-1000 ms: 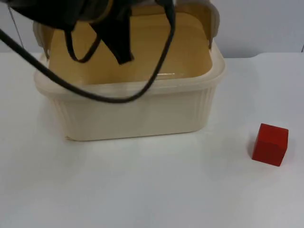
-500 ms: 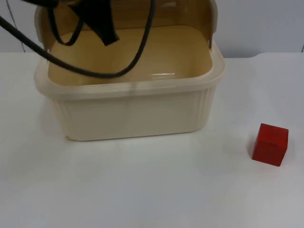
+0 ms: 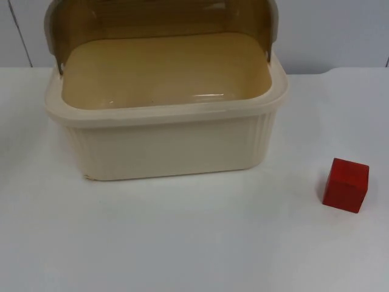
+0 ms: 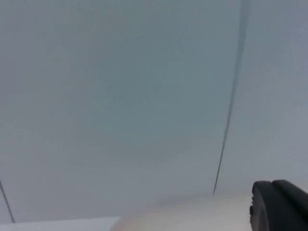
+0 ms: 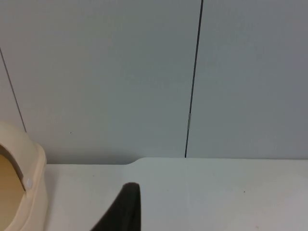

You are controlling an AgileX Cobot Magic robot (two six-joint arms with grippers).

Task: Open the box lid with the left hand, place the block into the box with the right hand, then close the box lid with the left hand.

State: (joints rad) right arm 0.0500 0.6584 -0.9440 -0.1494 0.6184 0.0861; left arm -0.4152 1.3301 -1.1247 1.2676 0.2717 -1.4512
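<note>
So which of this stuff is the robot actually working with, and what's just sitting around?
For the job: the box, its lid standing open, and the red block on the table beside the box.
Just there: the white table, the grey wall.

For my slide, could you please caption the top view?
Cream box on the white table, its brown lid raised at the back; red block waits to its right, outside.

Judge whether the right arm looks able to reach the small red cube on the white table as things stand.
Probably yes: the small red cube sits alone on bare white table, apart from the open cream plastic box.
</note>
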